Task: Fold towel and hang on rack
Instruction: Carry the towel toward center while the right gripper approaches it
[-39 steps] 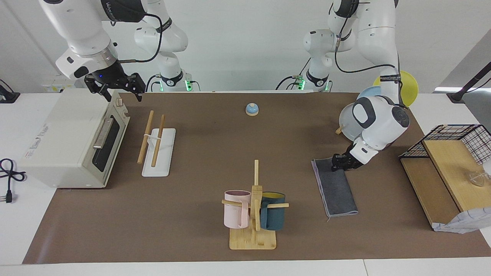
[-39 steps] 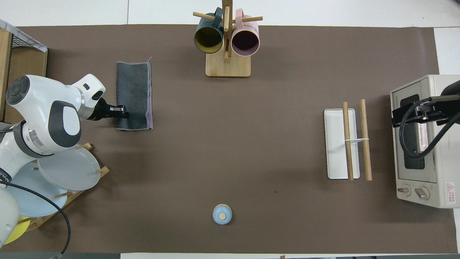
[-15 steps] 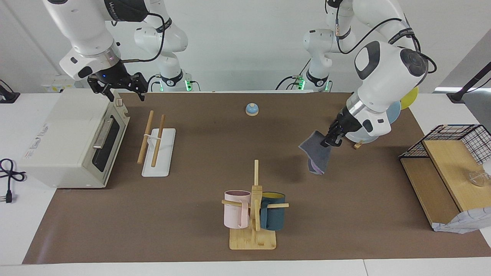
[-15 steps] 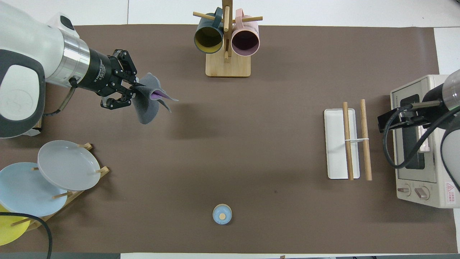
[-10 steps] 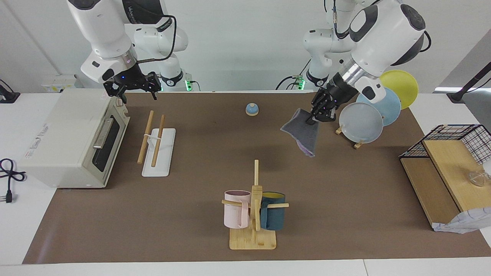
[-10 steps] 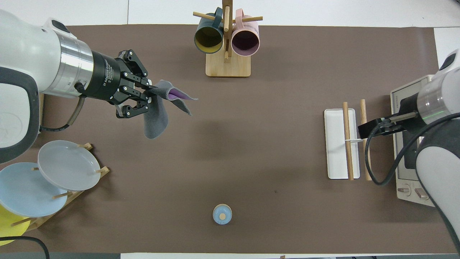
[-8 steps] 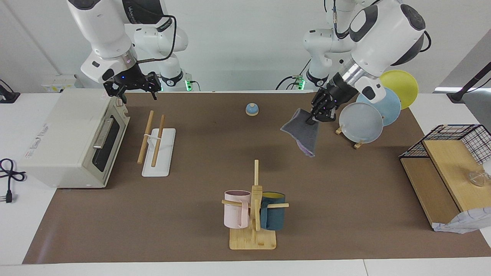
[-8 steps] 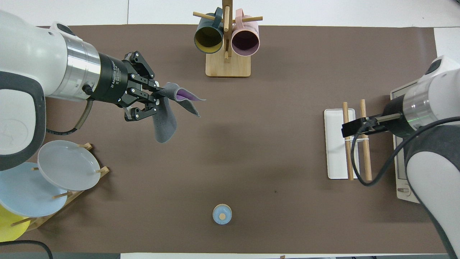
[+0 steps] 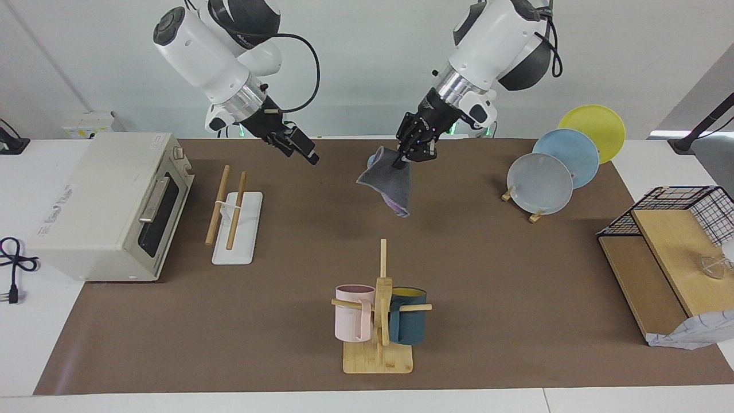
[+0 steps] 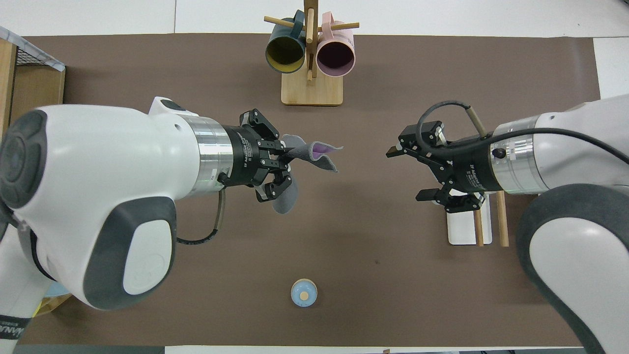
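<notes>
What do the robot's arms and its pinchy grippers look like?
Both arms are fat, rounded white shells with dark grey patches at the joints. Each wrist ends in a shiny silver ring, then a black cylinder with small white lettering. The left gripper and right gripper are black metal with jointed links and little screws. A black cable loops along each wrist.

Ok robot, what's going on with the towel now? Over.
Left pincer shut on towel, up over mid-table. Right pincer open, facing it. Rack bare. Nothing between them.
</notes>
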`<state>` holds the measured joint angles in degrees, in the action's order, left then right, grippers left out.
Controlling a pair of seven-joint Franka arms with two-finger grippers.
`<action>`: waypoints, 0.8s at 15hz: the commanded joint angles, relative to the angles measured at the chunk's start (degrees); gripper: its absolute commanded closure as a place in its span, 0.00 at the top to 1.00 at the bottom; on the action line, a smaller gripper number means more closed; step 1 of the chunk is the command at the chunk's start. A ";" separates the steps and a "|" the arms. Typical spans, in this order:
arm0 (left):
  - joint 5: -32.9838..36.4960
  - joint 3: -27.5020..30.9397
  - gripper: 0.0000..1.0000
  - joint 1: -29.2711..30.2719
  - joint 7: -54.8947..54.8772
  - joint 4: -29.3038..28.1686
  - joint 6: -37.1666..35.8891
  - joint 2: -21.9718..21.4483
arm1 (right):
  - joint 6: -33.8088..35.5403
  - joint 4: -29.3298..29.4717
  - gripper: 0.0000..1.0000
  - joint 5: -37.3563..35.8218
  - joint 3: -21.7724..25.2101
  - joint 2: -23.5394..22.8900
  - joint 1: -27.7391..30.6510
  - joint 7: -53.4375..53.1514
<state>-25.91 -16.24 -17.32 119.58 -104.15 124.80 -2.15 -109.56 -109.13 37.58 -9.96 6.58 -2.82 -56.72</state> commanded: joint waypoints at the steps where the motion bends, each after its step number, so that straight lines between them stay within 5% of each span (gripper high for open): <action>1: -1.24 0.77 0.00 -1.40 2.32 -5.62 3.61 -4.00 | -6.69 -1.52 1.00 7.84 -0.14 0.72 0.45 -16.54; 5: -1.16 0.60 0.00 -2.89 6.71 -6.06 5.18 -4.18 | -14.09 -1.35 1.00 8.21 -0.23 -0.16 -6.22 -24.98; 12: -1.16 0.60 0.00 -3.24 9.09 -7.56 6.86 -4.88 | -15.33 -1.61 1.00 8.48 -0.23 -1.39 -9.84 -29.06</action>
<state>-26.14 -16.24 -19.82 127.37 -109.22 130.17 -4.81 -123.79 -109.80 44.63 -10.24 4.99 -12.83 -85.72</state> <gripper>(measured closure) 0.943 0.000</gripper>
